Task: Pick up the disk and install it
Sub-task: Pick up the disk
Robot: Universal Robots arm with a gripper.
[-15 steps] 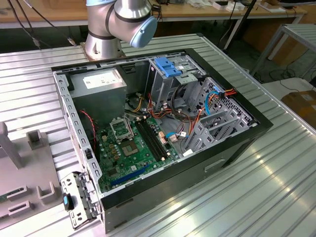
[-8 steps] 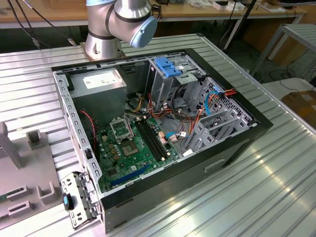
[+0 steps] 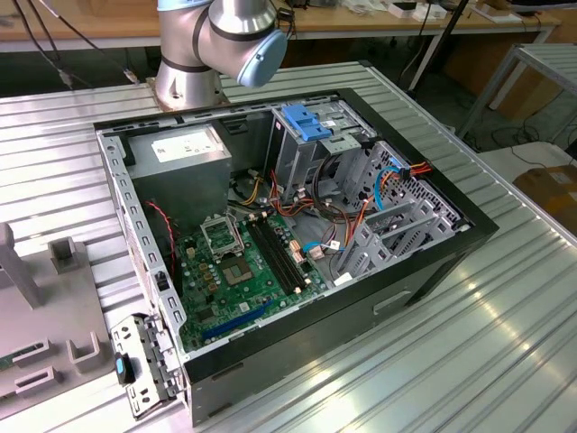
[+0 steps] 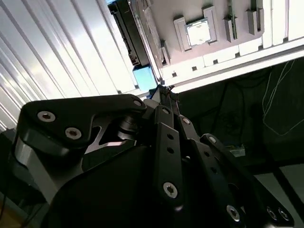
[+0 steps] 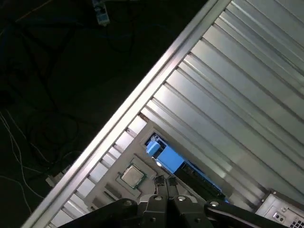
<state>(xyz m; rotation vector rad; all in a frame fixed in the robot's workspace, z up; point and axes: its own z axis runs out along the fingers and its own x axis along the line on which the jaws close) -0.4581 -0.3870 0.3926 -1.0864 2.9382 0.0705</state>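
Note:
The disk (image 5: 202, 184) is a flat dark drive with bright blue side rails. It lies on a grey fixture plate (image 5: 110, 183) near the edge of the ribbed metal table. In the second wrist view the disk (image 4: 127, 35) appears edge-on, with its blue rail end (image 4: 145, 77) nearest the fingers. My gripper (image 5: 165, 182) hangs above that blue end and apart from it. Its fingertips (image 4: 164, 91) are pressed together with nothing between them. The open computer case (image 3: 297, 225) lies on its side on the table.
A processor chip (image 5: 132, 175) sits in a recess of the grey fixture plate (image 3: 54, 316), beside the disk. A light-blue slotted bracket (image 3: 314, 122) tops the drive cage inside the case. Red, orange and blue cables (image 3: 361, 216) run near the motherboard (image 3: 243, 271). The arm's base (image 3: 194, 54) stands behind the case.

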